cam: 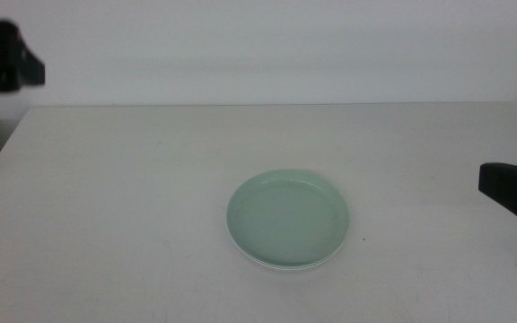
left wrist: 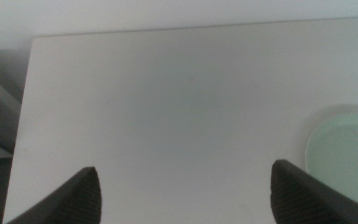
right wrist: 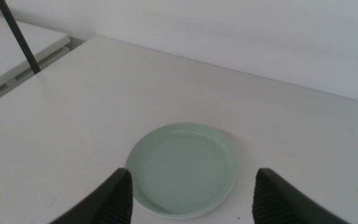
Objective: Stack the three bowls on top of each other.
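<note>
1. The white bench fills most of the middle view, running back to a pale wall; its surface is matte and plain.

2. The right tool comes in from the 3 o'clock side of the middle view, where only a dark block of it shows at the edge. In its own wrist view its two dark jaws stand partly open and grip nothing; the green bowl shows between them, lower down on the bench, with no contact visible.

3. The left tool sits at about 10 o'clock in the middle view, seen as a dark shape at the far corner, well apart from the bowl. Its jaws are spread wide and hold nothing, with bare bench between them.

4. The mint green bowl lies flat and upright on the bench, a little toward 5 o'clock from the centre of the middle view. It is shallow with a low rim. A thin pale edge shows under its near rim, so it appears to rest on something white, but what lies beneath it cannot be told. The right wrist view shows it whole; the left wrist view catches only part of it.

5. A tiny dark speck lies on the bench just beside the bowl, at its 3 o'clock to 4 o'clock side.
</note>
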`<move>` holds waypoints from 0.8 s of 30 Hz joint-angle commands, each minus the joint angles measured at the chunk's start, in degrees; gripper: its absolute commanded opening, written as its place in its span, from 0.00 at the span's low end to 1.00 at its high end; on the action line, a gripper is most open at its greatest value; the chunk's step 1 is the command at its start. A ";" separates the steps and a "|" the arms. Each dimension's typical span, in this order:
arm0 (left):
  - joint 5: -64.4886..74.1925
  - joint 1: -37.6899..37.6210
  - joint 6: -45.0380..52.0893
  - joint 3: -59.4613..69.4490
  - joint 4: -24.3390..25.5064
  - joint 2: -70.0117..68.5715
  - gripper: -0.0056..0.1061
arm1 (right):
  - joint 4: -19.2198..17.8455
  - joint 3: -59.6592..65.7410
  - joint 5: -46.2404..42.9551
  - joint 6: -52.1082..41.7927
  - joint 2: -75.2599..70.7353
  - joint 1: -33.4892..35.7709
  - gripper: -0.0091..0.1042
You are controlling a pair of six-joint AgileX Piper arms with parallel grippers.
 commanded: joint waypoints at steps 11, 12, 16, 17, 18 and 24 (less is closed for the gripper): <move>-16.34 0.13 0.94 13.44 -0.26 -14.26 0.97 | -1.05 -9.82 -6.90 5.46 12.10 -8.22 0.52; -16.55 0.13 1.32 13.84 -0.22 -15.02 0.97 | -1.08 -10.40 -6.45 5.07 12.88 -10.04 0.52; -17.46 0.13 1.50 16.14 0.62 -17.99 0.97 | -1.11 -10.71 -3.78 1.76 13.53 -17.64 0.52; -17.84 0.13 1.50 17.14 0.62 -18.92 0.97 | -1.05 -10.51 -2.80 0.66 13.18 -19.43 0.52; -18.52 0.13 1.50 18.40 0.62 -19.97 0.97 | -1.05 -10.35 -1.50 -0.22 12.67 -20.71 0.52; -23.91 0.13 1.50 30.62 -0.44 -29.47 0.97 | 1.62 -3.66 -3.71 -5.31 4.67 -22.16 0.52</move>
